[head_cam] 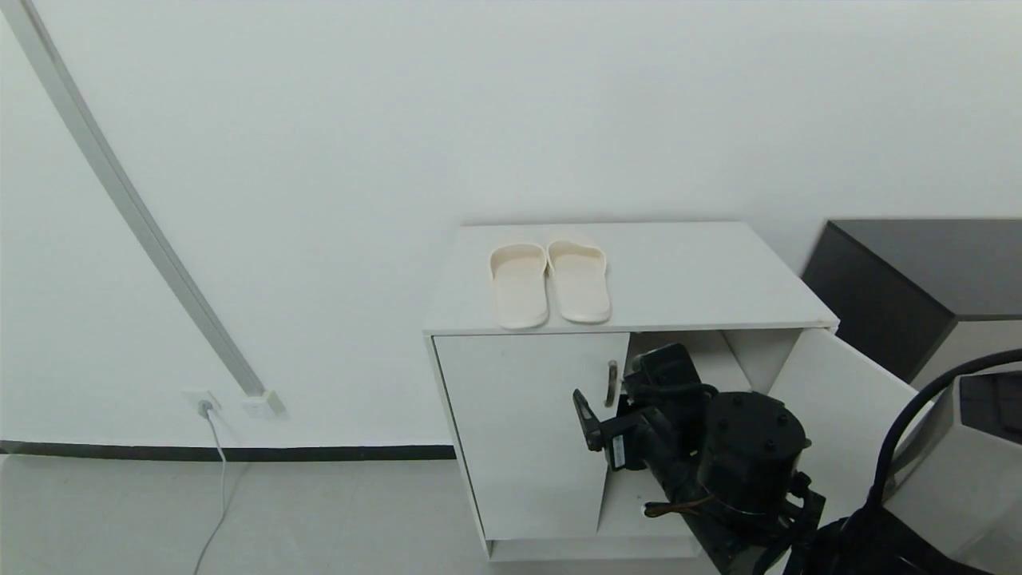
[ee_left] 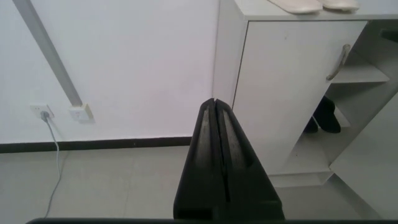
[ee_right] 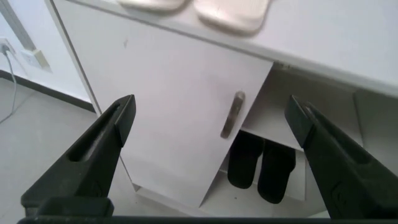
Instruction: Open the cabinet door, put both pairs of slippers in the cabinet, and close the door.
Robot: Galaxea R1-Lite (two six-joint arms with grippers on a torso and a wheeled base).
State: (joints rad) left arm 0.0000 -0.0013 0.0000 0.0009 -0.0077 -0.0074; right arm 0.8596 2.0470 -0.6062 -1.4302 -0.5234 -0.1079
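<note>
**A:** Entry 1, the cabinet?
**B:** White cabinet, 2 doors. Left door shut; right door swung out toward 4 o'clock.
**A:** Entry 2, slippers?
**B:** 2 pairs. Cream slippers lie side by side on the cabinet top, at 9 o'clock of its centre. Black slippers stand inside on the bottom shelf, behind the open half.
**A:** Entry 3, tools?
**B:** Right gripper faces the left door's handle, jaws spread wide, empty. Left gripper sits off the cabinet's 8 o'clock side, fingers pressed together, holding nothing.
</note>
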